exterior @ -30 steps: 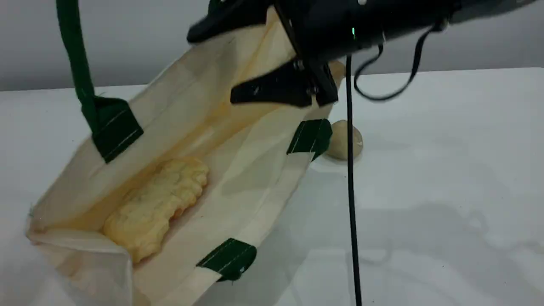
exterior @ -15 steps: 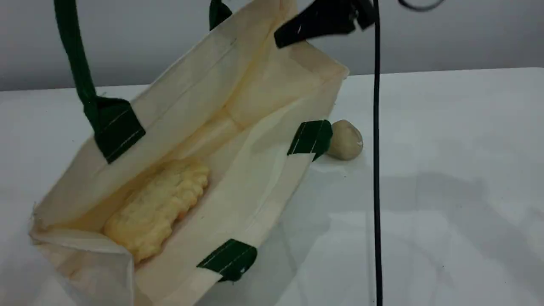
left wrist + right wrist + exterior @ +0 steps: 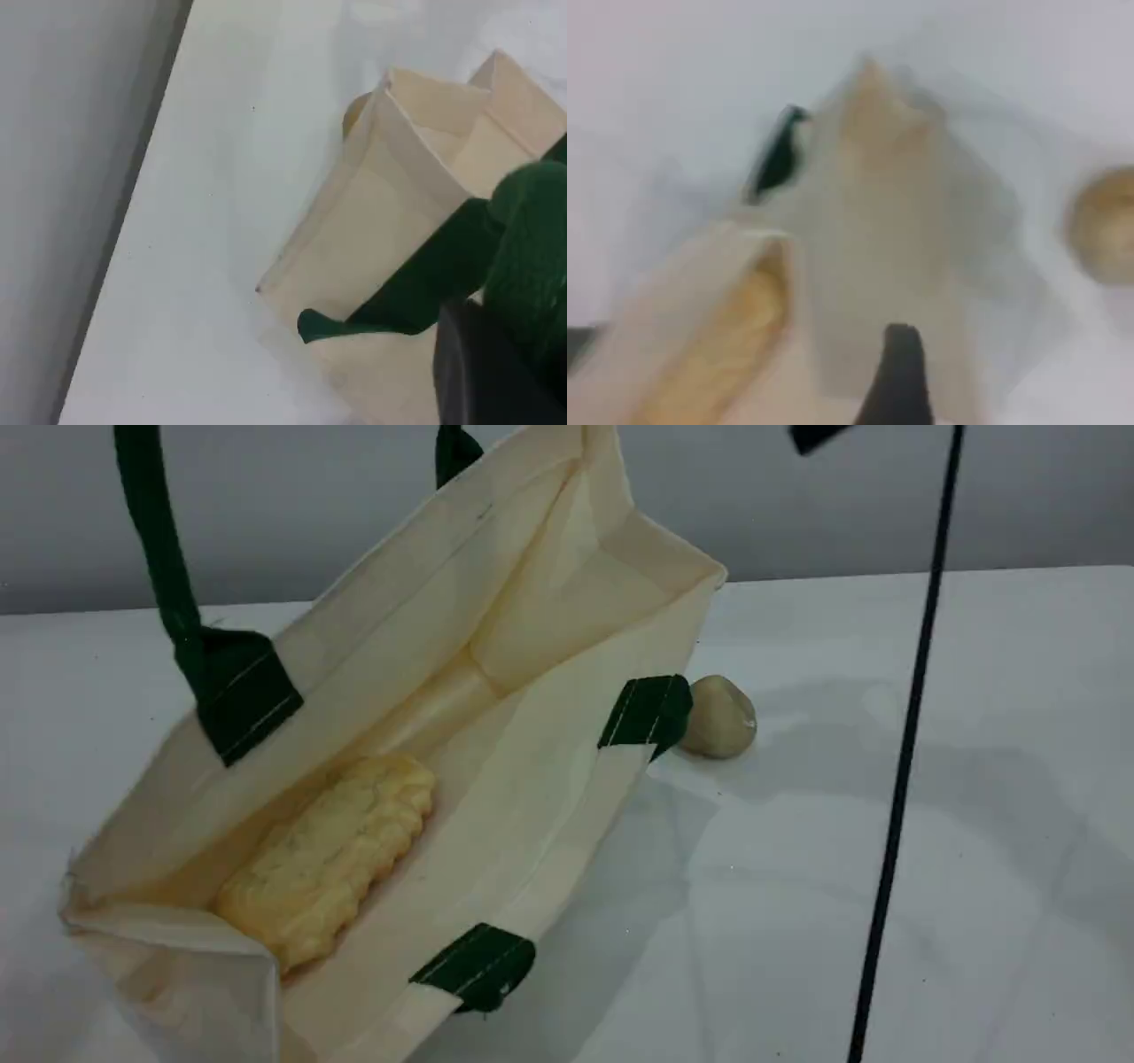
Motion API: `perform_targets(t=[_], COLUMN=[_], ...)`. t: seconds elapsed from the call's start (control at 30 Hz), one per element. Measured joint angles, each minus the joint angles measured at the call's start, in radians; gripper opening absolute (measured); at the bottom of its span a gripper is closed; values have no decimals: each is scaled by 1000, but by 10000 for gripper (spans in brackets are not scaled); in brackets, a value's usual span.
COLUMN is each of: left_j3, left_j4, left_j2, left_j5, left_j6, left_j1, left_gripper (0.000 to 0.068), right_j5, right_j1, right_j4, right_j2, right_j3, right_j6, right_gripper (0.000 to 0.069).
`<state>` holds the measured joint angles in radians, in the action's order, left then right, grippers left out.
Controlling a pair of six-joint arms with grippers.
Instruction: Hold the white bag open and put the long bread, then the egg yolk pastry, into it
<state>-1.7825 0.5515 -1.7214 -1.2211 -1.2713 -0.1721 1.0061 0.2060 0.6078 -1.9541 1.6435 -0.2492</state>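
Note:
The white bag (image 3: 549,717) lies tilted on the table with its mouth held open. One dark green handle (image 3: 151,531) runs taut up past the top edge. My left gripper (image 3: 496,354) is shut on that handle (image 3: 443,274). The long bread (image 3: 328,859) rests inside the bag, near its bottom. On the table, the egg yolk pastry (image 3: 719,716) sits just right of the bag's rim, free of any gripper; it appears blurred in the right wrist view (image 3: 1107,226). Only a black tip of my right gripper (image 3: 819,436) shows at the top edge, open and empty.
A black cable (image 3: 904,779) hangs down across the right half of the scene, right of the pastry. The white table (image 3: 974,868) stretches right and forward of the bag. A grey wall (image 3: 842,505) runs behind the table.
My right gripper has lifted out of the bag's mouth and moved up and right to the top edge. The cable swung right with it. Bread, bag and pastry stayed put.

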Motion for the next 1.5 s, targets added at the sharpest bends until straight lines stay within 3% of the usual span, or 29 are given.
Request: perform_targets(t=[0.17, 0.53, 0.93, 1.2, 1.5], left_j3=[0, 0, 0, 0, 0], left_j4=[5, -12, -166, -98, -73], left_j2=[0, 0, 30, 30, 30], left_j5=[0, 0, 0, -1, 0], left_j6=[5, 38, 62, 82, 77], left_j1=[0, 0, 4, 92, 91], left_gripper=[80, 80, 80, 80, 80], right_j5=[3, -71, -101, -119, -245], right_j1=[1, 2, 5, 48, 120], right_j4=[-149, -295, -244, -218, -236], right_j2=[0, -41, -192, -211, -211], right_j3=[0, -1, -1, -1, -1], right_j6=[36, 39, 37, 20, 4], right_gripper=[568, 568, 568, 568, 568])
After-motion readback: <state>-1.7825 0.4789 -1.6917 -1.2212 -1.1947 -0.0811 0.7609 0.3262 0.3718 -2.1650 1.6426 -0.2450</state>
